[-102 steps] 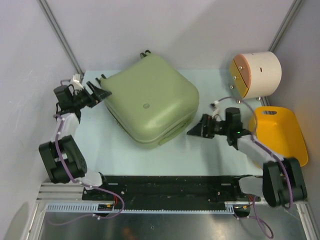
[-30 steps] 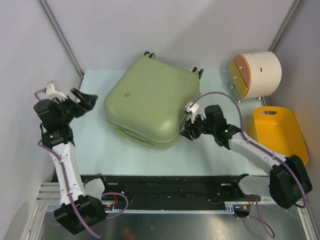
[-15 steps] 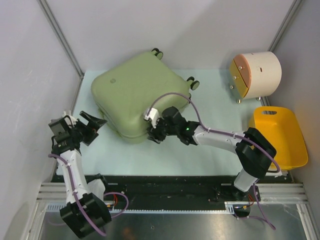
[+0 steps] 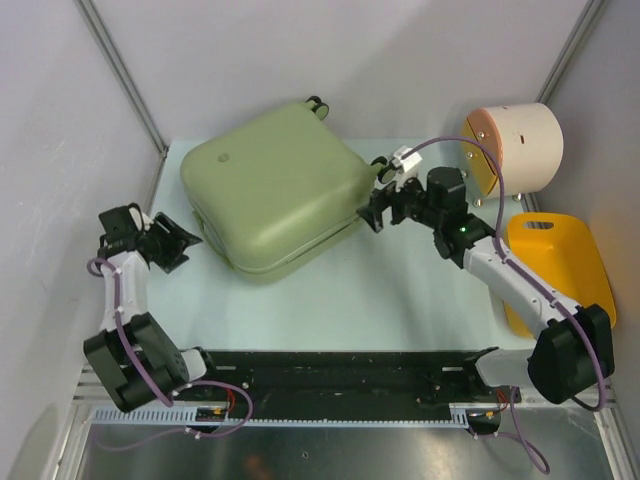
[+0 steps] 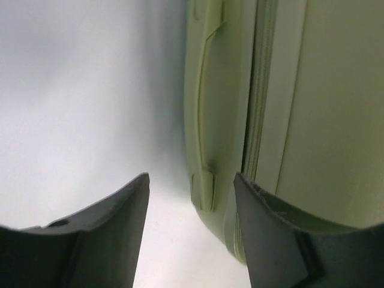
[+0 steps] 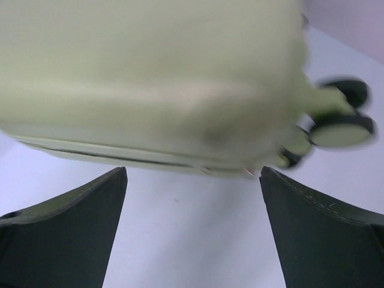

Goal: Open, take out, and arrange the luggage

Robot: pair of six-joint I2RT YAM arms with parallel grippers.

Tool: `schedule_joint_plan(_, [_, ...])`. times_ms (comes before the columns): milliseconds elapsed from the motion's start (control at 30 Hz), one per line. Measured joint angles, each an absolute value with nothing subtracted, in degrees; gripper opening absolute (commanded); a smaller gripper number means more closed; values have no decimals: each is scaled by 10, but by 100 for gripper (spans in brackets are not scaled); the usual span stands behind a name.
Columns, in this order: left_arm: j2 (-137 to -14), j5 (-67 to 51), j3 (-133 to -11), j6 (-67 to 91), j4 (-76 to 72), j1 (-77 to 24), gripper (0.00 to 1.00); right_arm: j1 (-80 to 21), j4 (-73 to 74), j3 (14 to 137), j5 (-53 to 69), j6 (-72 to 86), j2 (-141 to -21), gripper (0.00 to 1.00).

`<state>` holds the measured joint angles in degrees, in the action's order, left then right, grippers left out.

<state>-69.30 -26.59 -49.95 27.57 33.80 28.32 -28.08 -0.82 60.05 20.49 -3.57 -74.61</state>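
Note:
The luggage [image 4: 270,185], a pale sage-green hard-shell suitcase, lies flat and closed at the back left of the table, its wheels [image 4: 316,103] toward the rear. My left gripper [image 4: 180,245] is at its left near corner, open. In the left wrist view the left gripper [image 5: 190,178] has the luggage's side handle [image 5: 204,120] and zip seam just ahead, with nothing pinched. My right gripper [image 4: 372,215] hovers open at the case's right edge, near a wheel. In the right wrist view the right gripper [image 6: 193,171] faces the blurred luggage [image 6: 150,78] and its wheels [image 6: 339,123].
A cream cylindrical drum [image 4: 515,148] lies on its side at the back right. A yellow plastic basket [image 4: 560,270] sits at the right edge, beside the right arm. Grey walls close in behind and on both sides.
The luggage turned clockwise and slid left. My right gripper left its near edge, swung to the right side by the wheels and stayed wide open. My left gripper's jaws narrowed at the left corner.

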Motion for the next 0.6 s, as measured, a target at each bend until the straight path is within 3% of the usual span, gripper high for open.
schedule_joint_plan(300, [-780,-237,-548,238,322,204,57,-102,-21,499,282,-83,-756,97])
schedule_joint_plan(600, [-814,-210,-546,234,309,199,54,-52,-93,476,338,-86,-764,100])
